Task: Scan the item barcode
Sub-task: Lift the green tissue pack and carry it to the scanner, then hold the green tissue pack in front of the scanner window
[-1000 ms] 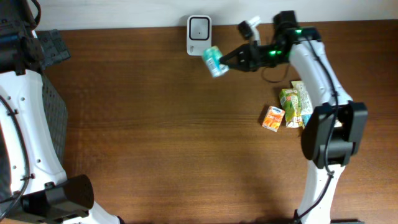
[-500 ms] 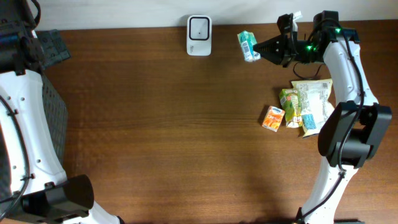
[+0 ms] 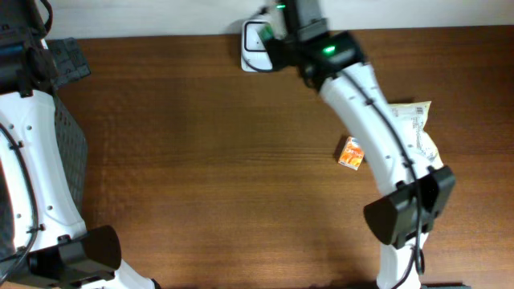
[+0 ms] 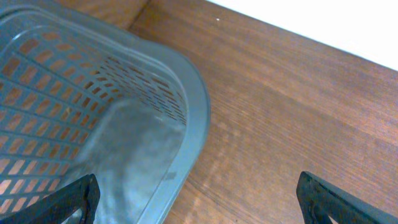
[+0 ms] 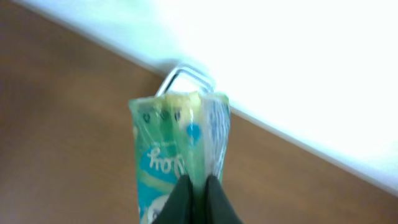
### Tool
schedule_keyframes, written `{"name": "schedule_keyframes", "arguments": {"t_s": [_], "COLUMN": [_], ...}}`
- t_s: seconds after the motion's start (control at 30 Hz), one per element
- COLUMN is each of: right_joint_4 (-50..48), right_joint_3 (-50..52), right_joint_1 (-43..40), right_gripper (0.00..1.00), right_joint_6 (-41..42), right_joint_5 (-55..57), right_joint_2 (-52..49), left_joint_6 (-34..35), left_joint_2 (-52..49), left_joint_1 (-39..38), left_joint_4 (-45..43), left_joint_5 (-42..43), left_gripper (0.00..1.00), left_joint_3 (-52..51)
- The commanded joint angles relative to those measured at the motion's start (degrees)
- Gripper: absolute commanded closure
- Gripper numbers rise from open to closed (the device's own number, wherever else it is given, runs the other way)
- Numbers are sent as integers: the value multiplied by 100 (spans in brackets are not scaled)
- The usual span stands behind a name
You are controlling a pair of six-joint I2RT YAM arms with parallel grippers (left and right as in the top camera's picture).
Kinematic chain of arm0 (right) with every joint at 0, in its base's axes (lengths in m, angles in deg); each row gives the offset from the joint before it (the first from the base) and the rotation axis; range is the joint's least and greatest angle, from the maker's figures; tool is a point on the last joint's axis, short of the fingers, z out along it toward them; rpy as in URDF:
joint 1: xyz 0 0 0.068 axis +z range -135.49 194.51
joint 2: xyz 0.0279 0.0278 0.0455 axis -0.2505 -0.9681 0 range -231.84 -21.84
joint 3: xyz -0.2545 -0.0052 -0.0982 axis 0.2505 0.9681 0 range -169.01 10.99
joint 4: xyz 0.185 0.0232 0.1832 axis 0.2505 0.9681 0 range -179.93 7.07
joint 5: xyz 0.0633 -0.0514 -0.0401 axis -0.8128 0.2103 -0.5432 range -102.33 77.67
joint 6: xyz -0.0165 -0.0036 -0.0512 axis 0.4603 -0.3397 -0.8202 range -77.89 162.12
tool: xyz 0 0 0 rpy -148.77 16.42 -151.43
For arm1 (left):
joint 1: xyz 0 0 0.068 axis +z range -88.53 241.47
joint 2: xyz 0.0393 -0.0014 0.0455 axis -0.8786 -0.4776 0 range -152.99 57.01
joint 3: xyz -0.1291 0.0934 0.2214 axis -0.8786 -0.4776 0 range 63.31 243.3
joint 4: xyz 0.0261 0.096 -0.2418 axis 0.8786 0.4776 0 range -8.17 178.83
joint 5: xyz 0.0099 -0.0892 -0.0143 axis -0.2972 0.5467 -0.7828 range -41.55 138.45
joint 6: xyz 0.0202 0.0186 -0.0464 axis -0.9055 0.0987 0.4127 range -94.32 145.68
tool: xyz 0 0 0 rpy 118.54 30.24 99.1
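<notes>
At the near edge of the table (image 3: pixel 201 177) stand the bases of the two arms, one at each corner. A little farther in, on the right, one small orange carton (image 3: pixel 352 152) lies flat on the wood, and just beyond it one pale snack bag (image 3: pixel 416 120) shows from under the right arm, which crosses over that spot; whether the bag and the carton touch cannot be told. On the left side one grey mesh basket (image 4: pixel 199 106) sits on the table, and the left gripper (image 4: pixel 199 204) hangs above its rim and the bare wood beside it, its two fingers spread wide with nothing between them. At the far edge, against the white wall, stands one white scanner (image 3: pixel 253 50). The right arm reaches all the way there, and the right gripper (image 5: pixel 198 186) has its two fingers pinched together on the lower end of one green and blue soft packet. The packet is held upright in the air just in front of the scanner, whose white edge shows blurred behind its top.
</notes>
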Motion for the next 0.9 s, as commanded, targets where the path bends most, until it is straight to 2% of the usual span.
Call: {"name": "schedule_keyframes", "arguments": {"t_s": [0.0, 0.03, 0.13, 0.17, 0.3, 0.37, 0.87], "right_joint_4": [-1093, -1631, -2507, -2686, -3773, -3904, -3814], "right_joint_3": [-15, -15, -15, -15, -13, -13, -13], "right_joint_1": [122, 116, 72, 48, -33, -59, 48], "right_gripper": [96, 96, 96, 96, 96, 96, 96], "right_joint_6": [-1838, -2461, -3591, -3700, -3720, -3722, -3657], "right_joint_5": [1473, 1471, 1473, 1471, 1198, 1093, 1016], "right_joint_2": [-765, -1088, -1727, -1851, -2402, -2487, -2406], "left_joint_6": [50, 50, 50, 50, 50, 50, 50], "left_joint_2": [-11, -11, -11, -11, -11, -11, -11], "left_joint_1": [35, 35, 35, 35, 35, 35, 35], "left_joint_4": [2, 2, 4, 2, 2, 2, 2], "left_joint_5": [2, 2, 2, 2, 2, 2, 2], "left_gripper": [1, 1, 1, 1, 1, 1, 1], "left_joint_3": [2, 2, 2, 2, 2, 2, 2]}}
